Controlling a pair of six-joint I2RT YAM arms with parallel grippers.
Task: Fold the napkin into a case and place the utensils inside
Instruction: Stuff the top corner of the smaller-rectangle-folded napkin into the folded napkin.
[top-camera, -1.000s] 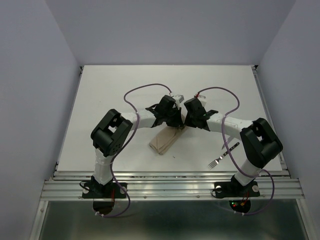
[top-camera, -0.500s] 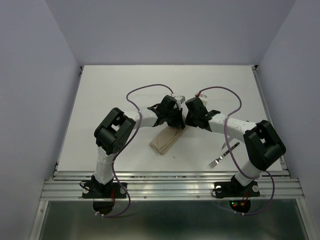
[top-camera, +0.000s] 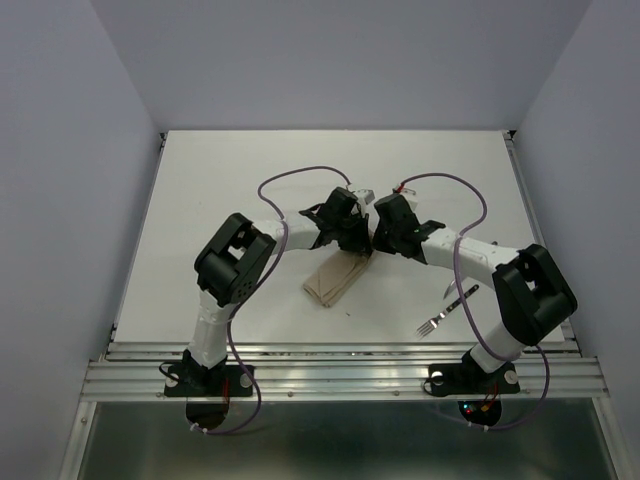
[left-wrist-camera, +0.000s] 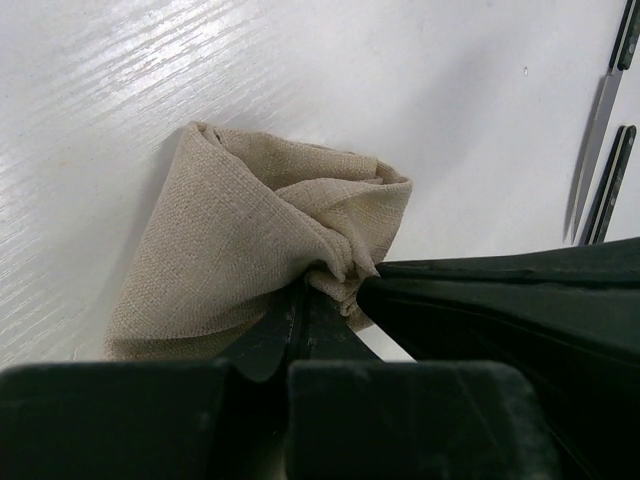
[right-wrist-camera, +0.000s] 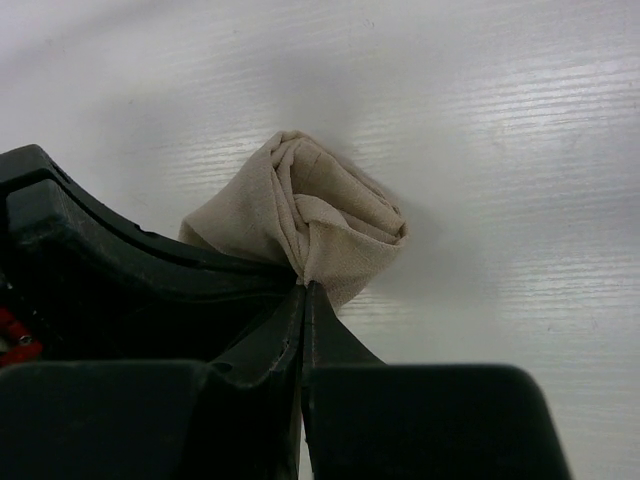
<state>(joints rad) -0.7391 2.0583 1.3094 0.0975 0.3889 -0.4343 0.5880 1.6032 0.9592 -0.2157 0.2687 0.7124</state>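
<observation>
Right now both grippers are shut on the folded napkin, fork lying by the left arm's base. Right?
No. The fork lies on the right arm's side, near its base, as the top view shows. The left gripper and right gripper are both shut on the folded napkin.

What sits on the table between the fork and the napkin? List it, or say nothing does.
Nothing visible does: only bare table lies between the fork and the napkin. The left gripper and right gripper are both shut on the napkin's far end.
</observation>
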